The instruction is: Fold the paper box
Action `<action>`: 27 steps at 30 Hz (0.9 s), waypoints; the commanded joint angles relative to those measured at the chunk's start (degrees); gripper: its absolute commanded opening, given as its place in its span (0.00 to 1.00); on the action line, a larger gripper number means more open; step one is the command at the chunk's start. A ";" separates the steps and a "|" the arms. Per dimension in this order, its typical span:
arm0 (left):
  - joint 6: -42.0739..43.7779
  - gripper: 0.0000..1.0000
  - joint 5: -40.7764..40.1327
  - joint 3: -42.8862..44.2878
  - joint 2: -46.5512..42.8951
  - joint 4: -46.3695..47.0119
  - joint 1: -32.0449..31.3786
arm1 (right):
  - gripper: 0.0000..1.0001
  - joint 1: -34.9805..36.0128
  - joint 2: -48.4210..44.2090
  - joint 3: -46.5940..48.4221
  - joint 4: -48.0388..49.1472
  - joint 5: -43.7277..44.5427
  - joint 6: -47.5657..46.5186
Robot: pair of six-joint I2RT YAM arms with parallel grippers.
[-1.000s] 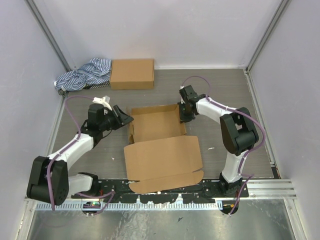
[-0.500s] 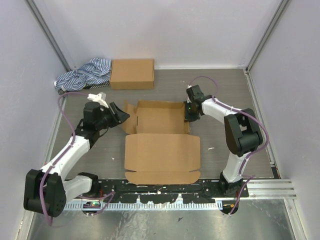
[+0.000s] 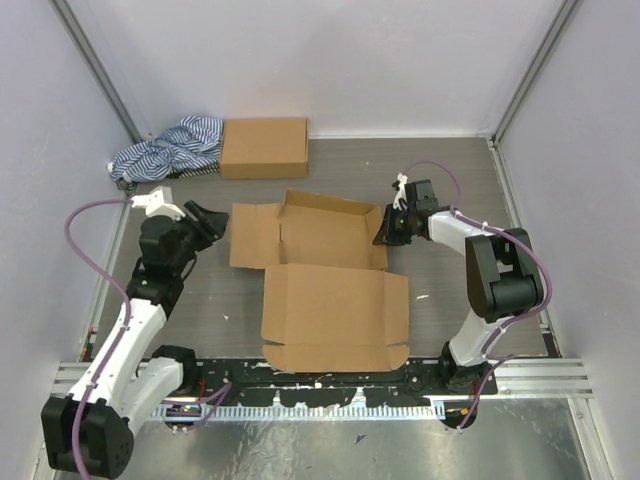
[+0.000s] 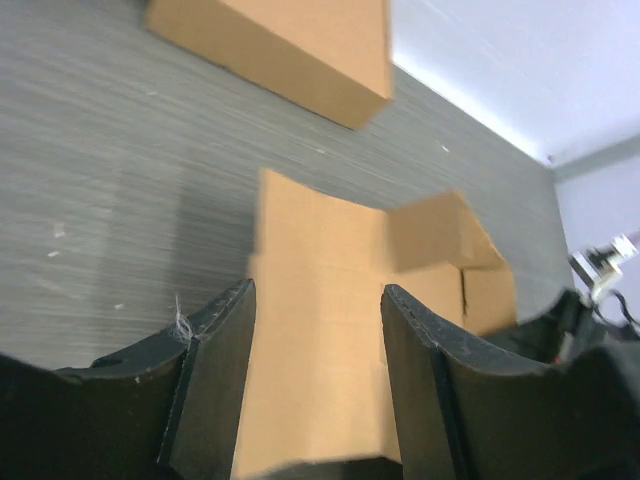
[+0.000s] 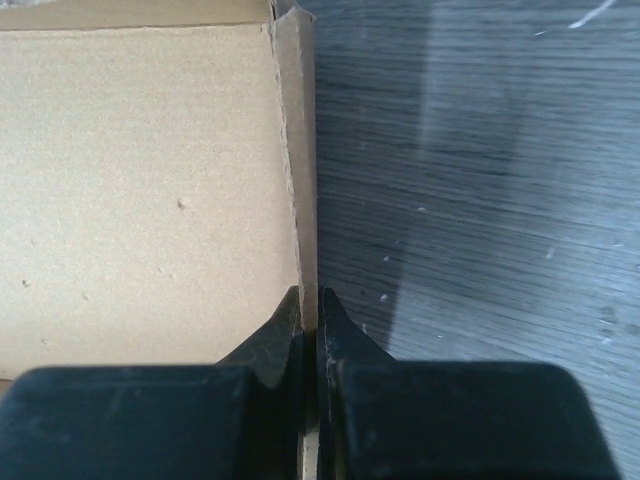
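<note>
The paper box (image 3: pixel 320 270) lies opened out in the middle of the table, brown and unprinted; its left flap (image 3: pixel 252 236) lies flat and its large lid panel (image 3: pixel 337 315) points toward me. My right gripper (image 3: pixel 383 232) is shut on the box's upright right side wall (image 5: pixel 297 150), pinched edge-on between the jaws. My left gripper (image 3: pixel 213 222) is open and empty, just left of the left flap, which shows between its fingers (image 4: pixel 215 345) in the left wrist view (image 4: pixel 320 300).
A second, closed cardboard box (image 3: pixel 264 147) stands at the back, also in the left wrist view (image 4: pixel 280 50). A striped cloth (image 3: pixel 165 148) lies bunched in the back left corner. White walls enclose the table on three sides.
The box has slid to the right with my right gripper, and its left flap has dropped flat. My left arm has drawn back to the left, off the box.
</note>
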 commanded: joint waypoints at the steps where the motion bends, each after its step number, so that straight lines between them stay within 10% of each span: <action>1: -4.77 0.60 -2.57 -6.37 -0.44 3.41 6.15 | 0.01 -1.02 -4.00 -2.49 8.34 -9.23 -0.16; 13: -16.24 0.60 8.72 -15.30 2.50 21.81 10.20 | 0.01 -3.87 -7.34 -4.58 12.41 -17.34 3.02; 27: -39.21 0.57 31.94 -19.06 31.81 76.62 10.19 | 0.01 -2.25 -5.02 -2.88 9.56 -16.13 2.09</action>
